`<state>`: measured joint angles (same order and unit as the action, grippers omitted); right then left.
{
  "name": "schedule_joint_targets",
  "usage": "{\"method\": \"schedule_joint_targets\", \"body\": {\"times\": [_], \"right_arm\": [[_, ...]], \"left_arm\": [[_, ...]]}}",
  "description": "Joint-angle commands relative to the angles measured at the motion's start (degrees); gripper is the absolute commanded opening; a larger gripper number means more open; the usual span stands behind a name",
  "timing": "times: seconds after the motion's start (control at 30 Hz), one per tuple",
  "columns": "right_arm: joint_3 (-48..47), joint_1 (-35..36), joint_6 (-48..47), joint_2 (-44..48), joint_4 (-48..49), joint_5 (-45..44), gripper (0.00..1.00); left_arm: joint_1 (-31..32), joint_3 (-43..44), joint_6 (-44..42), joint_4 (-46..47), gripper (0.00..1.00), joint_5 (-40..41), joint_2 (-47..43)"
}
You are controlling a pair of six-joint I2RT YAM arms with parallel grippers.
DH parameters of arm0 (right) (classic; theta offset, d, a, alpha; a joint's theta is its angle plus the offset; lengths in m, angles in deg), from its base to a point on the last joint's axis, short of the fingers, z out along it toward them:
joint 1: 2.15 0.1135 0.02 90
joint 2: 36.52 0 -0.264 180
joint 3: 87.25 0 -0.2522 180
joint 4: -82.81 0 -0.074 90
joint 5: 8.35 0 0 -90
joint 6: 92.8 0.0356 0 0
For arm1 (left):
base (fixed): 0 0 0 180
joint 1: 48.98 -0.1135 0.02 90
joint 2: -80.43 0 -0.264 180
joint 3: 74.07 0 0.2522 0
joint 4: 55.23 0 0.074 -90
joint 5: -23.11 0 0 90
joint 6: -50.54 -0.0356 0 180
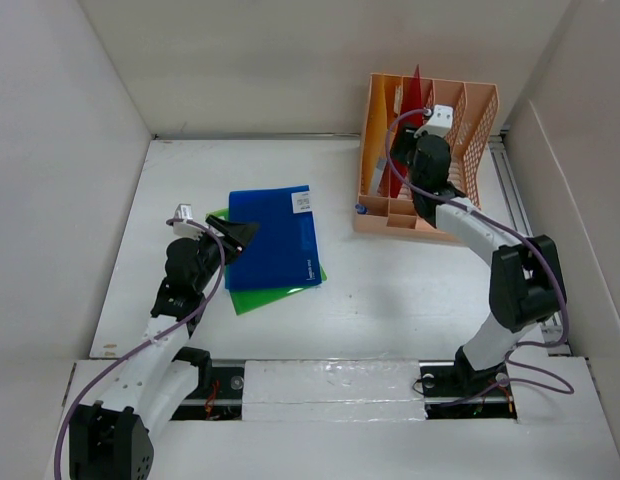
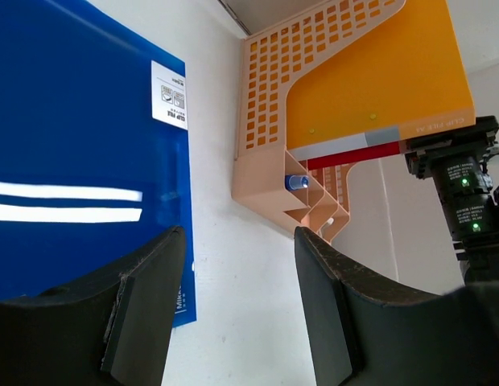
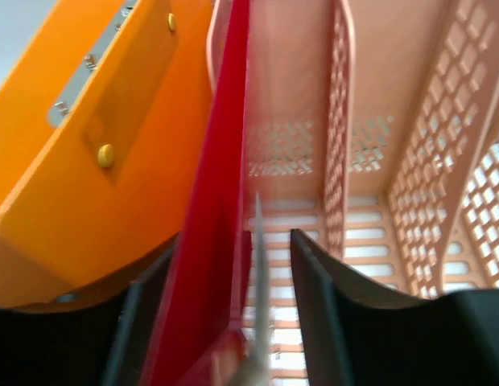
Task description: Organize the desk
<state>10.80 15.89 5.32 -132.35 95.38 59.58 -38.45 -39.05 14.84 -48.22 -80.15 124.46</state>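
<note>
- Tabletop (image 1: 390, 300), white and walled, carried two loose folders left of centre and a file rack (image 1: 480, 130) in its far right corner.
- Left hand (image 2: 237, 249) sat raised at the left edge of the blue folder (image 1: 275, 235), fingers apart with nothing between them.
- That blue folder lay flat on a green folder (image 1: 280, 293). Its long axis ran roughly away from the arm bases, and it extended rightward from the hand. The left arm was by far the nearer.
- The peach rack stood well apart to the right, holding an orange folder (image 3: 88, 161) and a red folder (image 3: 209, 201) upright.
- Right hand (image 3: 233, 338) was up at the top of the rack with its fingers apart either side of the red folder. Rack showed through beside one finger, so it did not look clamped.
- Judged from this, the coming move fell to the right arm: close on the red folder in the rack.
</note>
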Motion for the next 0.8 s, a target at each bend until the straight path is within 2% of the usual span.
{"method": "schedule_joint_targets", "body": {"times": [0.0, 0.13, 0.23, 0.33, 0.43, 0.5, 0.6, 0.63, 0.7, 0.77], "right_arm": [[-3.9, 0.5, 3.6, 2.0, -4.1, -0.7, 0.59], [-4.7, 0.5, 6.4, 6.6, -8.0, -0.9, 0.73], [-4.4, 0.0, 9.5, 10.8, -10.9, 0.4, 0.79], [-1.6, 0.0, 12.2, 14.5, -11.6, 3.3, 0.84], [1.2, 0.7, 14.5, 16.6, -12.4, 4.0, 0.84], [4.3, 1.9, 16.9, 18.6, -12.3, 4.0, 0.83], [8.9, 4.8, 17.6, 22.0, -9.1, 5.4, 0.47], [12.2, 5.6, 18.2, 22.9, -8.1, 6.3, 0.19], [15.6, 8.3, 20.3, 24.8, -7.5, 8.9, 0.00], [17.2, 10.7, 21.1, 25.3, -8.1, 10.5, 0.00]], "left_arm": [[0.2, -0.6, -0.1, 2.1, 0.52, 0.1, -0.8], [0.2, -0.7, 0.0, 1.0, 0.52, 1.3, -1.1], [0.2, -0.6, -0.1, 0.4, 0.51, 2.2, -1.1], [0.2, -1.0, 0.4, -1.0, 0.48, 3.8, -1.1], [0.2, -1.6, 0.5, -1.9, 0.46, 4.9, -0.9], [0.2, -2.3, 0.6, -1.9, 0.41, 5.6, -1.1], [0.2, -1.5, 0.1, -3.6, 0.35, 6.7, -0.7], [0.2, -1.4, -0.1, -4.1, 0.30, 7.0, -1.2], [0.2, -1.8, -0.2, -5.4, 0.24, 9.2, -2.2], [0.2, -1.7, -0.6, -7.9, 0.19, 10.6, -3.0]]}}
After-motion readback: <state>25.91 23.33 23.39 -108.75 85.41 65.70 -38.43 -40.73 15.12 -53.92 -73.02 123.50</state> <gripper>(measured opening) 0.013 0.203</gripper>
